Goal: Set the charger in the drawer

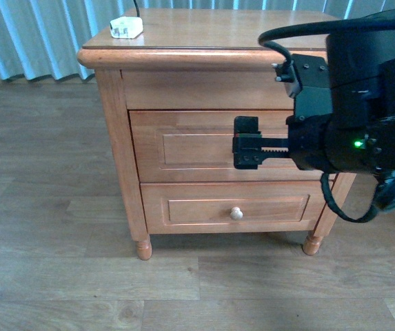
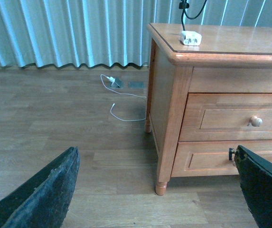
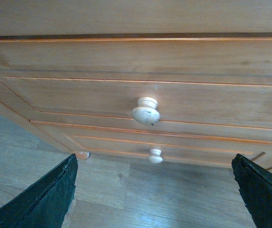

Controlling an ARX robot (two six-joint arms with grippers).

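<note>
The white charger [image 1: 126,28] lies near the front left corner of the nightstand top, its black cable running off behind it; it also shows in the left wrist view [image 2: 191,37]. The taller drawer [image 1: 183,148] is closed. My right gripper [image 1: 247,143] is open and empty just in front of it and hides the drawer's knob in the front view. In the right wrist view the pale knob [image 3: 145,110] sits between and ahead of the spread jaws of the right gripper [image 3: 154,199]. My left gripper [image 2: 154,199] is open and empty, high over the floor, left of the nightstand.
The shorter lower drawer [image 1: 183,210] with its own knob [image 1: 236,213] is closed. The nightstand [image 1: 125,138] stands on a wooden floor before pale curtains [image 1: 38,34]. A white cable with a small adapter [image 2: 114,83] lies on the floor beside it.
</note>
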